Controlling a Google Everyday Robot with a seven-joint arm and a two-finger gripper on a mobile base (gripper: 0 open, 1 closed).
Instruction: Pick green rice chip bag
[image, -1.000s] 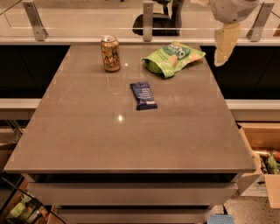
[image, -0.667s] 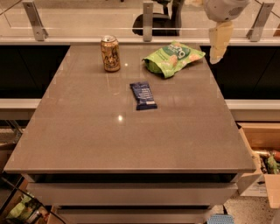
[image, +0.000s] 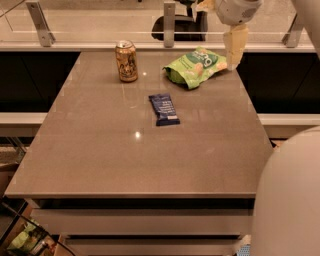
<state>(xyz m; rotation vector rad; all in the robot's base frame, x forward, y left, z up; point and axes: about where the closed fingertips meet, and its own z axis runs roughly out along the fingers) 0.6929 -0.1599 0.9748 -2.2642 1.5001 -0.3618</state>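
Findings, largest item first. The desk (image: 150, 160) carries three items, and none of them has shifted over the last second. A pale rounded part of the robot's body (image: 290, 200) fills the lower right of the view.

The change is in the arm. The gripper (image: 234, 64) has travelled leftward from beyond the desk's far right corner and now hangs, pointing down, above the right end of the green rice chip bag (image: 195, 67). We judge this to be the closing stage of the approach: the grasp is not yet made, and the bag lies flat and undisturbed on the far right part of the desk.

The gold can (image: 126, 61) stands upright at the far left, well apart from the bag. The dark-blue bar (image: 163, 109) lies nearer the middle, clear of the gripper's line.

The gripper is open, though it presents as one pale slab seen side-on. It carries nothing. Its tip is well above the bag, and there is no contact.
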